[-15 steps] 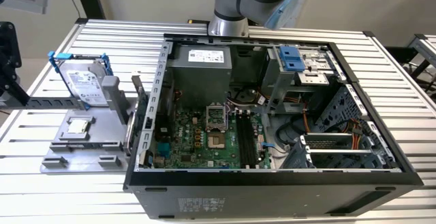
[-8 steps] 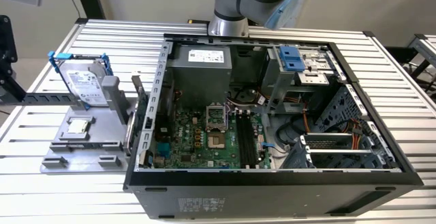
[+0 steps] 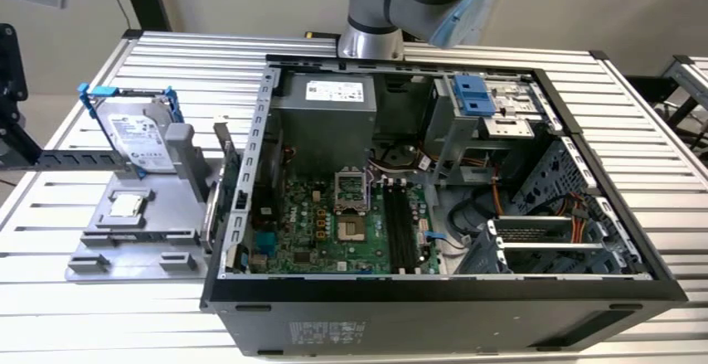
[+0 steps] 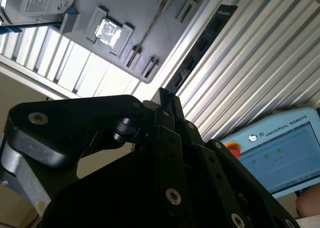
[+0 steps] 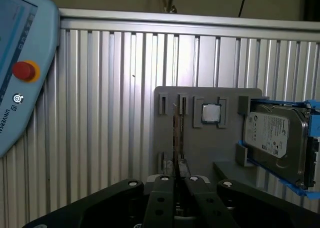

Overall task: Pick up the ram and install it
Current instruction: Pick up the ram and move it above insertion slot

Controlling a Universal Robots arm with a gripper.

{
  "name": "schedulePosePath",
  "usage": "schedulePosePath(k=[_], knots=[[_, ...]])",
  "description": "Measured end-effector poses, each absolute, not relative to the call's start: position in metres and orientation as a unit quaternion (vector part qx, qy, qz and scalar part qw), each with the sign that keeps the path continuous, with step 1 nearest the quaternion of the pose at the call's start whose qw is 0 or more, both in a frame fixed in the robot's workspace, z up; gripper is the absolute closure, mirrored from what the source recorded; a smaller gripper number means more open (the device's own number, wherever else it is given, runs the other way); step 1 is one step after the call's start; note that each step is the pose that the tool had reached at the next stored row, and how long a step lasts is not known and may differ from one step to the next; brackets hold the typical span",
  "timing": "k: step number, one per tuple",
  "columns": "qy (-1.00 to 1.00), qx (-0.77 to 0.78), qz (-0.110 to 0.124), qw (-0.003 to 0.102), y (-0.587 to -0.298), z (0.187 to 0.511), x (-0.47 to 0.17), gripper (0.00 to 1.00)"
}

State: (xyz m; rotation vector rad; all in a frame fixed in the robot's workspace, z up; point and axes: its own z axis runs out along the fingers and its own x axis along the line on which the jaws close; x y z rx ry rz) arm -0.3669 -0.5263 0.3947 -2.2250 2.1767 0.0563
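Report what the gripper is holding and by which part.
The gripper appears to hold the ram, clamped near its middle. The rest of the stick juts out on both sides of the gripper, and it is seen edge-on in the first wrist view.

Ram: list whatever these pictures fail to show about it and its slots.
- Ram: edge-on in the first wrist view, so its chips are hidden.
- Its near end: hidden behind the gripper in the same view.
- Memory slots: too small in the exterior view to tell the latches' state.
- Arm: cut off by the exterior view's top edge.
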Motion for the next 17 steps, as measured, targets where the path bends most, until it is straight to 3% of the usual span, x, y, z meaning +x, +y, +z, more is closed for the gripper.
schedulePosePath(k=[17], knots=[[0.699,-0.715,0.019,0.014,-0.526,0.395,-0.334,1.00]])
